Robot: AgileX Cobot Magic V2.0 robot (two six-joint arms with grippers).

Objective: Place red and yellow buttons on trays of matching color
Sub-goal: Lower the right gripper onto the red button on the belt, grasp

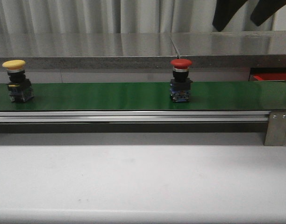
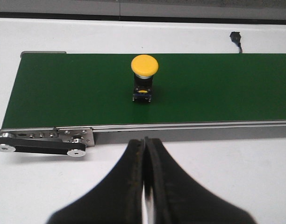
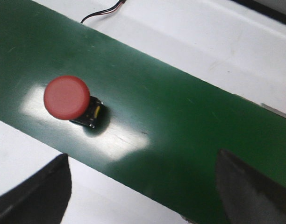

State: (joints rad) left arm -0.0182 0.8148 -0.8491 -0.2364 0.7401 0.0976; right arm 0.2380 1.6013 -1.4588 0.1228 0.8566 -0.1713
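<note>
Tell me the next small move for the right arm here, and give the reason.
Probably shift the right gripper sideways until the red button sits midway between its fingers, then lower it. The jaws are wide open but hang over bare green belt, with the button off toward one finger. The button stands upright and untouched, and the red tray waits past the belt's right end.

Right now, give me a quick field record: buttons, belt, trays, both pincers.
yellow mushroom-head button: upright on long green belt, far left in front view
red mushroom-head button: upright on belt, right of centre
bright red tray: sliver behind belt's right end
yellow tray: not visible
left pincer: shut, empty, short of belt
right pincer: open, above belt near red button
</note>
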